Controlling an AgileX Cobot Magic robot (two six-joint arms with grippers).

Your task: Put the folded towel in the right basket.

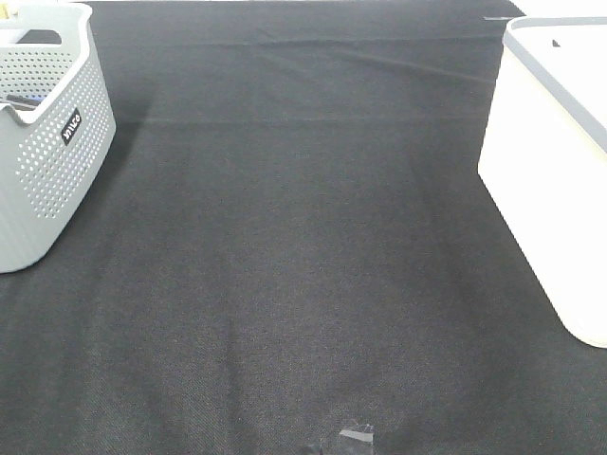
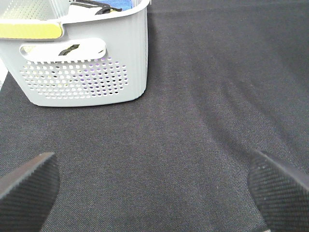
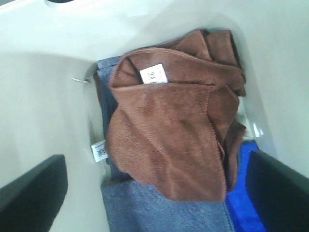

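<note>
Left gripper (image 2: pixel 154 188) shows two black fingers (image 2: pixel 29 186), blunt-tipped, finely cross-hatched on the faces toward the jaw gap. Right gripper (image 3: pixel 154 188), black fingers (image 3: pixel 34 188) too, blurred, texture unreadable.

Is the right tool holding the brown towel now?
No, the right tool is wide open and grips nothing, while the brown towel lies loose inside the white tub.

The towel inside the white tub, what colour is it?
The folded towel is rust-brown with a small white tag, clearest in the right wrist view.
</note>
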